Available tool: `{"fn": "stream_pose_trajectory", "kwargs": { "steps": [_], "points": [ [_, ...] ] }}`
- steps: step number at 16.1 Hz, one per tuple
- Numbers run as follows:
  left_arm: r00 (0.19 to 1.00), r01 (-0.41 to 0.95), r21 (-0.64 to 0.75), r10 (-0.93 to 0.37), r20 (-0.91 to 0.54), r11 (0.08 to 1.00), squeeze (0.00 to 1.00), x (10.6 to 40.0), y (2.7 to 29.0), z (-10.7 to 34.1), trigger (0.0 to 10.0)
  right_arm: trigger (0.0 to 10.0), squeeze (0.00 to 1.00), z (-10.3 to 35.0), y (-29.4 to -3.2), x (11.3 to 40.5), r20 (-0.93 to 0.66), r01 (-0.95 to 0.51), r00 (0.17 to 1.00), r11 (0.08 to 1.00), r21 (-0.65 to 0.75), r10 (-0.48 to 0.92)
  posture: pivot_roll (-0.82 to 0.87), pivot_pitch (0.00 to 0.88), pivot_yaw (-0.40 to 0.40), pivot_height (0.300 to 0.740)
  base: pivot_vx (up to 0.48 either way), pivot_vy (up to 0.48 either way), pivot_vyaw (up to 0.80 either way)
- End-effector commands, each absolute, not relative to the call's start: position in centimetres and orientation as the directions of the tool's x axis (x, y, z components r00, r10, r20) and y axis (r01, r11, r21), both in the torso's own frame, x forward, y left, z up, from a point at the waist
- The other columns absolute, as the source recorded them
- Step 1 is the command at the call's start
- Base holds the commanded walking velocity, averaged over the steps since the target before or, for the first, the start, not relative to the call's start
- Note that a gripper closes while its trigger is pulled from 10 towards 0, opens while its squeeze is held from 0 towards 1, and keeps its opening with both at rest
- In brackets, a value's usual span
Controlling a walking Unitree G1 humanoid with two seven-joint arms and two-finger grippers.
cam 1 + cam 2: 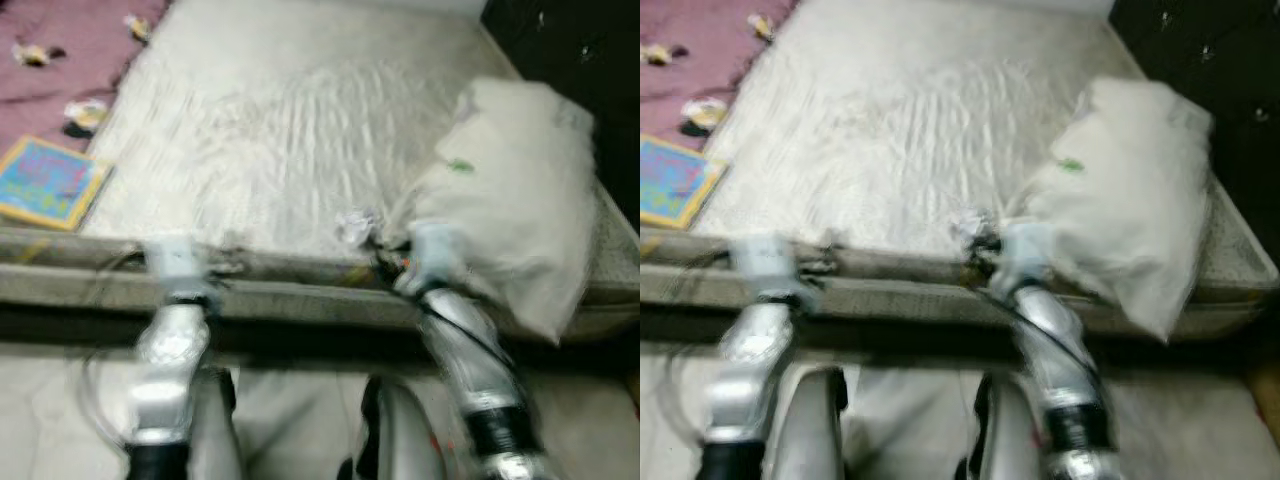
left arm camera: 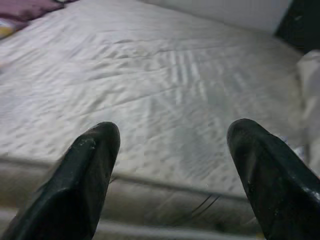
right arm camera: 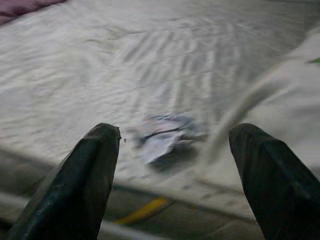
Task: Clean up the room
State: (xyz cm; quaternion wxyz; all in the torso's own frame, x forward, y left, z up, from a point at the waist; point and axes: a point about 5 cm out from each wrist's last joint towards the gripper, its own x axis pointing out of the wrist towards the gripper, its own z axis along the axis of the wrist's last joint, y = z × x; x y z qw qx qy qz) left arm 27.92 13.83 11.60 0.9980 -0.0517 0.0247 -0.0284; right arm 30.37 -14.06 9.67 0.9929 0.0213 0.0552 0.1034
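Both sets of jaws are wide apart and hold nothing. The right gripper is at the near edge of the mattress, pointing at a small crumpled wrapper that lies on the mattress just by that edge. A white pillow lies on the mattress beside the wrapper. The left gripper is at the same edge, well apart from the wrapper. A colourful book lies on the mattress.

Blurred, perhaps crumpled wrapper
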Motion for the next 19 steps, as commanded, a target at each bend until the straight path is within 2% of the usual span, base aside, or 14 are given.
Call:
{"fn": "stream_pose_trajectory", "kwargs": {
  "steps": [1,19],
  "points": [
    [0.998,0.021,-0.087,-0.025,-0.051,0.996,0.0,27.77,15.07,11.47,10.0,10.0,0.0,10.06,-12.99,30.54,-0.087,-0.227,0.969,0.972,0.064,0.232,0.04,0.039,-0.121,0.549,0.266,0.0,0.0],
    [0.996,0.023,-0.082,-0.03,-0.079,0.996,0.0,27.72,14.79,11.01,10.0,10.0,0.0,10.0,-13.16,30.81,-0.09,-0.221,0.97,0.974,0.06,0.226,0.05,0.026,-0.128,0.549,0.269,0.0,0.0]
  ]
}}
